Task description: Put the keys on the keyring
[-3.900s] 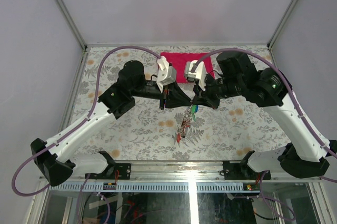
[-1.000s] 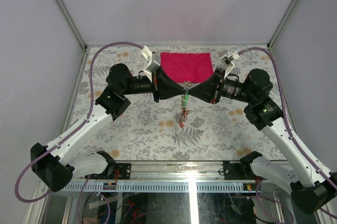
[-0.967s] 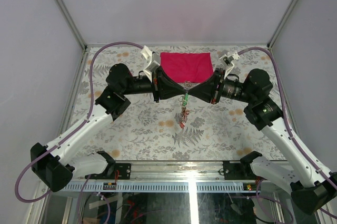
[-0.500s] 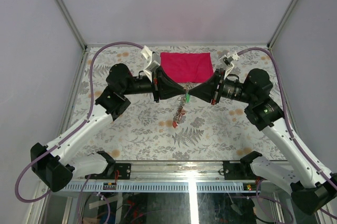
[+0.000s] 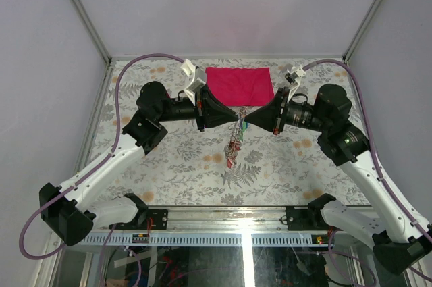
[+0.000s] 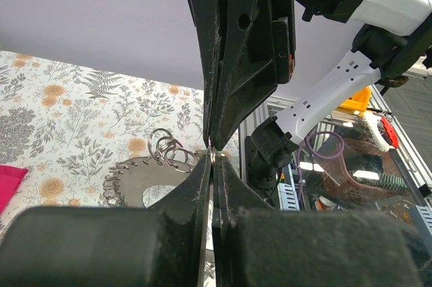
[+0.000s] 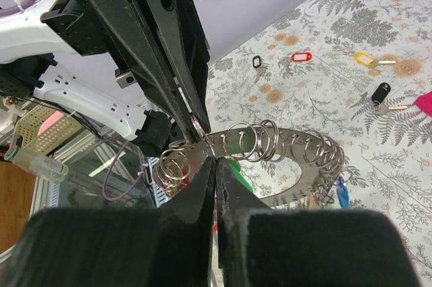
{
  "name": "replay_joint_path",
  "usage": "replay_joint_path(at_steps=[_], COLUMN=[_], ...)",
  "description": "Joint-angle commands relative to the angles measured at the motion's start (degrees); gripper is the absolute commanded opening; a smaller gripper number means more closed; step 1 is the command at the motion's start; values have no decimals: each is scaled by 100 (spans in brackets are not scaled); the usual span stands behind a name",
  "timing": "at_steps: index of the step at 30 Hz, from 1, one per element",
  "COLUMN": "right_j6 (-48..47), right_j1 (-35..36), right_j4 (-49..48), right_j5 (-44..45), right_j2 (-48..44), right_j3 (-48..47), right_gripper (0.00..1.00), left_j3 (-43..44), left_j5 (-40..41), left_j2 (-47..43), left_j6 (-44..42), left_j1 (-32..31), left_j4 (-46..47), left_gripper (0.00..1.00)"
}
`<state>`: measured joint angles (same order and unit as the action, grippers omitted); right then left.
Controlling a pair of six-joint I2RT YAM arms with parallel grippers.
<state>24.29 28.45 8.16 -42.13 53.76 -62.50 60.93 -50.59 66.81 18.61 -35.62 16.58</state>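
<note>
Grey perforated keyring (image 7: 287, 180) carries small split rings (image 7: 247, 140).

A robot lab cell: white panels (image 5: 223, 3) and aluminium posts (image 5: 81, 10) enclose a floral-clothed table (image 5: 175, 165).

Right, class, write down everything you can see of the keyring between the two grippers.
The keyring is a flat, dark grey metal band curved into a wide ring, with small holes along its edge. Thin silver split rings are threaded through several holes, and a green tag and a blue tag hang from it. The left gripper and right gripper, tip to tip, appear shut on it, holding it above the table.
</note>
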Motion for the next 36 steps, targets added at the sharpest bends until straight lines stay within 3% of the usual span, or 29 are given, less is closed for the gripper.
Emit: replay_joint_path(at_steps=[1, 15, 21, 27, 31, 36], right_j6=[-133, 99, 47, -574, -1041, -1397], right_j1=[-24, -30, -31, -23, -25, -30], right_j4=[300, 245, -369, -898, -1085, -1714], right_j5=[-63, -348, -170, 500, 756, 434], right_j2=[234, 585, 213, -651, -1029, -1261], right_j3=[-352, -389, -156, 340, 690, 1139], right_gripper=[0, 0, 16, 35, 40, 36], left_j3=[148, 401, 403, 298, 231, 202], left_j5=[-84, -167, -152, -76, -52, -83], left_j2=[-112, 58, 66, -6, -42, -62], left_j6=[4, -398, -419, -333, -225, -135], left_j1=[21, -293, -314, -314, -314, -313], left_j4=[418, 76, 58, 207, 377, 496], left_gripper=[0, 0, 0, 0, 0, 0])
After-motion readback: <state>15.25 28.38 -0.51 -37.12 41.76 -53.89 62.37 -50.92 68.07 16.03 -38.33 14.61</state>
